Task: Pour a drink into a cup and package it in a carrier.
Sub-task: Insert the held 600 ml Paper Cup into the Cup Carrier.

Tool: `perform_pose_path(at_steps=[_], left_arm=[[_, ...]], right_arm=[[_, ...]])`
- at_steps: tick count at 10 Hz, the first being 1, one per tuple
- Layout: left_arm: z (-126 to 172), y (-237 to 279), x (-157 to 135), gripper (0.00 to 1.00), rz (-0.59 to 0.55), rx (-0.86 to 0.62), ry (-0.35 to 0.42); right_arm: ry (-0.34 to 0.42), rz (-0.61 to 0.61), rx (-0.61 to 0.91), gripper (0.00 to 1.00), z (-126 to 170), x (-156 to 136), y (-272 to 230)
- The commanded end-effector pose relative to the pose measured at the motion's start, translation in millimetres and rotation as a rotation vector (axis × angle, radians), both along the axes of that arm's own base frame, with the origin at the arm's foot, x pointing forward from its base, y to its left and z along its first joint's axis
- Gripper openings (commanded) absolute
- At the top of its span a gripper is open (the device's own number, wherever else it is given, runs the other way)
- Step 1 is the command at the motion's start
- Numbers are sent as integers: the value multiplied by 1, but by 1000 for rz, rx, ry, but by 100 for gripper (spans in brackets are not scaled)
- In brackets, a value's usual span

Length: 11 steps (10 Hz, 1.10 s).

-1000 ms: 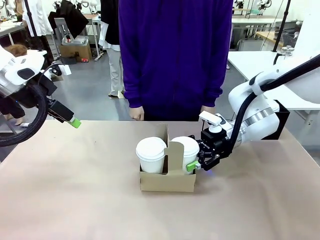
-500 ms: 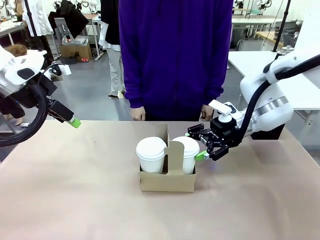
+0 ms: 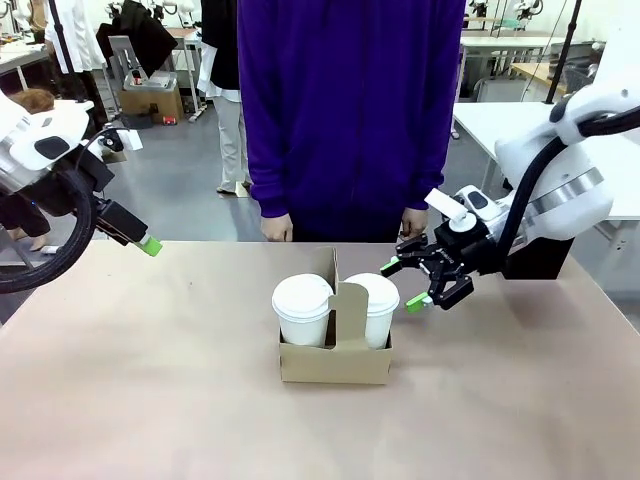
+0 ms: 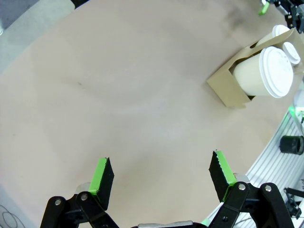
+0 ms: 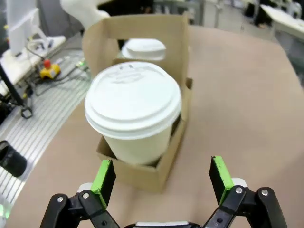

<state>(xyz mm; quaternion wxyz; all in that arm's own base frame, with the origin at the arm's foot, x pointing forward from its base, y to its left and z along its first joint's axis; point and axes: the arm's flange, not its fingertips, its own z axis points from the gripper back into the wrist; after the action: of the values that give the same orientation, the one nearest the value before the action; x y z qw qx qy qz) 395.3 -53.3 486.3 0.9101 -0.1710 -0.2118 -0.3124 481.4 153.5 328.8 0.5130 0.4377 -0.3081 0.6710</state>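
Observation:
A brown cardboard carrier (image 3: 335,362) stands mid-table with two lidded white cups in its holes, one on each side of the upright handle. My right gripper (image 3: 404,286) hovers open just right of the right cup (image 3: 375,300), apart from it. In the right wrist view that cup (image 5: 135,111) sits ahead of the open gripper (image 5: 161,175), seated in the carrier (image 5: 142,175). My left gripper (image 3: 148,243) hangs open at the table's far left; its wrist view has its open gripper (image 4: 161,171) over bare table, with the carrier (image 4: 227,88) far off. The drink is hidden, as lids cover both cups.
A person in a purple top (image 3: 350,110) stands at the far edge, hands (image 3: 275,228) hanging just behind the table. The brown table top (image 3: 150,380) is bare to the left, right and front of the carrier. A black box (image 3: 540,255) stands behind my right arm.
My right gripper, which stood around the right cup a second ago, has drawn back to the right and slightly up, away from it. The left arm has not moved.

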Motion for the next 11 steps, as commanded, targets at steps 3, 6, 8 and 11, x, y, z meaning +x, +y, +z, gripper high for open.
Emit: perform_pose_path(at_steps=[3, 6, 8, 11], left_arm=[[1, 0, 0, 100, 1, 19, 2], [1, 0, 0, 100, 1, 19, 2], [1, 0, 0, 100, 1, 19, 2], [1, 0, 0, 100, 1, 19, 2]], right_arm=[[-61, -389, -109, 100, 79, -33, -68], [-4, -837, -255, 100, 117, -65, -123], [44, -1067, -348, 100, 120, -83, -154], [152, -1143, -383, 100, 109, -97, -180]])
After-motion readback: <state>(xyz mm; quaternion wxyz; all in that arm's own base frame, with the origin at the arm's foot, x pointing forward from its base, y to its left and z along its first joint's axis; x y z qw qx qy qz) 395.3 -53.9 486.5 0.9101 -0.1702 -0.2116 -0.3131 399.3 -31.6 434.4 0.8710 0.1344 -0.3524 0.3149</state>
